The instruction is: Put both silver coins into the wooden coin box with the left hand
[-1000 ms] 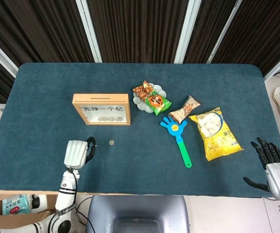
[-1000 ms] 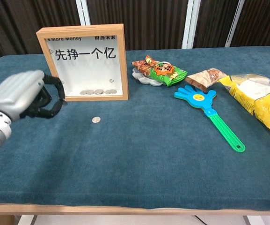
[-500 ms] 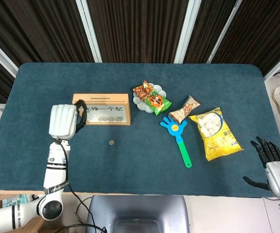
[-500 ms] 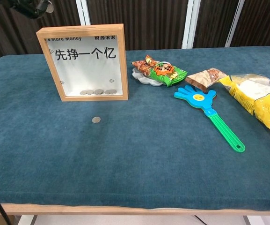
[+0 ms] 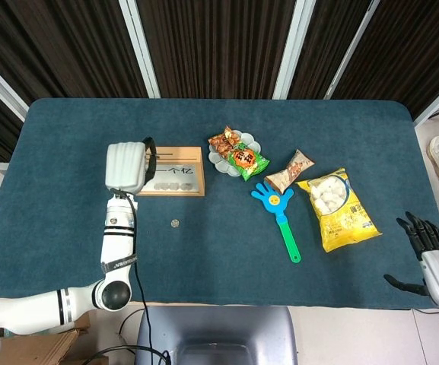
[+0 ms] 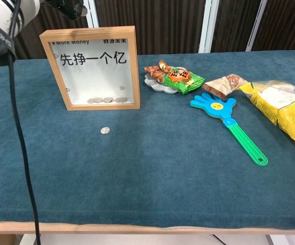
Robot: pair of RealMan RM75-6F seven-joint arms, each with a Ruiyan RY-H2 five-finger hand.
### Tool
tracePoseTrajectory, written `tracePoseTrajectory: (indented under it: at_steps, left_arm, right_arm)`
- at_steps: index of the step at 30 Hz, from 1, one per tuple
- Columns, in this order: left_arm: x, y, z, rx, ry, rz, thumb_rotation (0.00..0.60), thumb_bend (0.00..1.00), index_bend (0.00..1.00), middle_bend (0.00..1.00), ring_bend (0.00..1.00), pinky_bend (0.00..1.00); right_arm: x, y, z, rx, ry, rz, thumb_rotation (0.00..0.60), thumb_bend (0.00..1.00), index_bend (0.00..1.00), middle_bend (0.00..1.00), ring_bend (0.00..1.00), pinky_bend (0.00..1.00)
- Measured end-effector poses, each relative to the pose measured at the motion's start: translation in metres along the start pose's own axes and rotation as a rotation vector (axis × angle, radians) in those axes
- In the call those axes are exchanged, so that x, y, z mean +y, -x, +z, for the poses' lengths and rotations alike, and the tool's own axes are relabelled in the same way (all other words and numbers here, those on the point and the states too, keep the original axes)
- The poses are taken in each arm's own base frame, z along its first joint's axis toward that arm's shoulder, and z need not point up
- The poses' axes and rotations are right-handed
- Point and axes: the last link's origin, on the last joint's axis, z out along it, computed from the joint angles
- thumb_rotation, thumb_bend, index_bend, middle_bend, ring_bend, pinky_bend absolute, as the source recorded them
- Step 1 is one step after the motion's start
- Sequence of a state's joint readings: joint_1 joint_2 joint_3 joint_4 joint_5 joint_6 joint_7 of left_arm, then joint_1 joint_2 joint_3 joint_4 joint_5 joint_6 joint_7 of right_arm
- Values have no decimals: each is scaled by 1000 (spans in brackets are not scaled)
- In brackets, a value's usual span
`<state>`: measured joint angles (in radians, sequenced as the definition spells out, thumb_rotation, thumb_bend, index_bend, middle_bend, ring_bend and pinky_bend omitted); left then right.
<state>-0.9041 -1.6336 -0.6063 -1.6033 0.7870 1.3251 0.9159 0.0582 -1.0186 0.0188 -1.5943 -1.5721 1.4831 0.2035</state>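
The wooden coin box (image 5: 179, 192) (image 6: 91, 31) stands upright at centre left, with several coins lying along its bottom behind the glass. One silver coin (image 5: 175, 223) (image 6: 105, 130) lies on the blue cloth just in front of the box. My left hand (image 5: 132, 166) (image 6: 68, 7) hovers over the box's top left part, its fingers curled in a pinch. What they pinch looks like the second silver coin, though it barely shows. My right hand (image 5: 432, 262) hangs beyond the table's right front corner with its fingers spread and nothing in it.
Right of the box is a white plate (image 5: 214, 158) with snack packets (image 6: 175, 75). Further right lie a blue hand-shaped clapper (image 5: 280, 213) (image 6: 224, 113), a brown packet (image 5: 289, 170) and a yellow bag (image 5: 335, 207) (image 6: 282, 107). The left arm's cable (image 6: 19, 138) hangs at the left in the chest view.
My left hand has risen from the cloth at the front left and moved back and right, ending over the top of the box. The coin on the cloth has stayed put.
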Motion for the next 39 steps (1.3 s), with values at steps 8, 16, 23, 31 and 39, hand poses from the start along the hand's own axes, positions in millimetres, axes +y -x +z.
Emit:
tracePoseTrajectory:
  at_steps: [8,16,23,31,39]
  left_arm:
    - [4,11,13,5,-46,15,600,472,591,1000,1000,1000]
    - [5,25,21,-1,-79,32,600,470,590,1000,1000,1000]
    - [6,30,25,10,-79,43,600,471,590,1000,1000,1000]
    - [6,36,26,6,-80,52,600,470,590,1000,1000,1000]
    - [6,38,26,0,-73,63,600,467,590,1000,1000,1000]
  right_arm:
    - [2,-2,-1,4,2,8,600,154,0,0,0,0]
    - [4,-4,-2,4,4,12,600,154,0,0,0,0]
    - [6,-7,-3,12,10,20,600,154,0,0,0,0]
    - [6,-7,-3,10,11,17,600,154,0,0,0,0]
    - [6,-7,-3,12,12,16,600,154,0,0,0,0]
